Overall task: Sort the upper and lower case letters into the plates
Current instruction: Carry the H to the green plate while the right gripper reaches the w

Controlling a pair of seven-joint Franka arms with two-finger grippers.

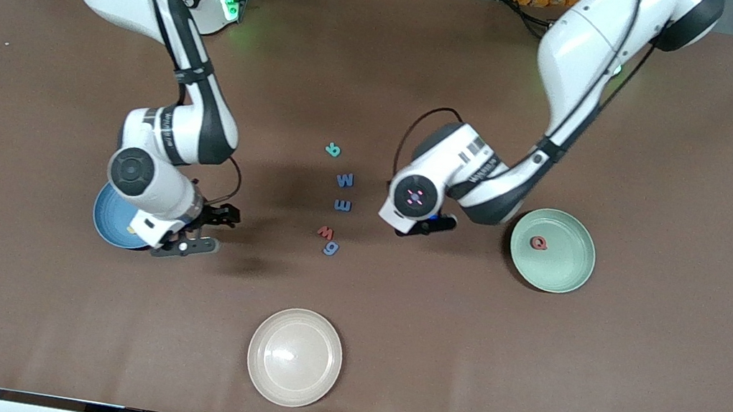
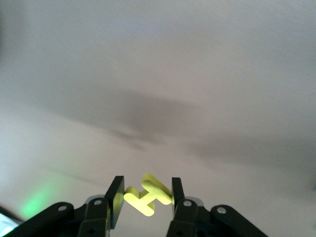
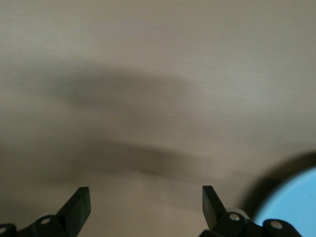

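Observation:
My left gripper (image 1: 433, 225) is shut on a yellow letter H (image 2: 148, 196), held between its pads (image 2: 116, 193) above the bare table, between the column of letters and the mint green plate (image 1: 564, 272). That plate holds a red letter (image 1: 539, 243). A teal letter (image 1: 333, 150), two blue letters (image 1: 345, 179) (image 1: 342, 205), a red letter (image 1: 325, 232) and a blue letter (image 1: 331, 248) lie in a column at mid-table. My right gripper (image 1: 209, 230) is open and empty beside the sky blue plate (image 1: 111, 222), whose rim shows in the right wrist view (image 3: 291, 202).
A beige plate (image 1: 294, 357) sits near the table's front edge, nearer to the front camera than the letters. The brown table (image 1: 638, 385) spreads wide around the plates.

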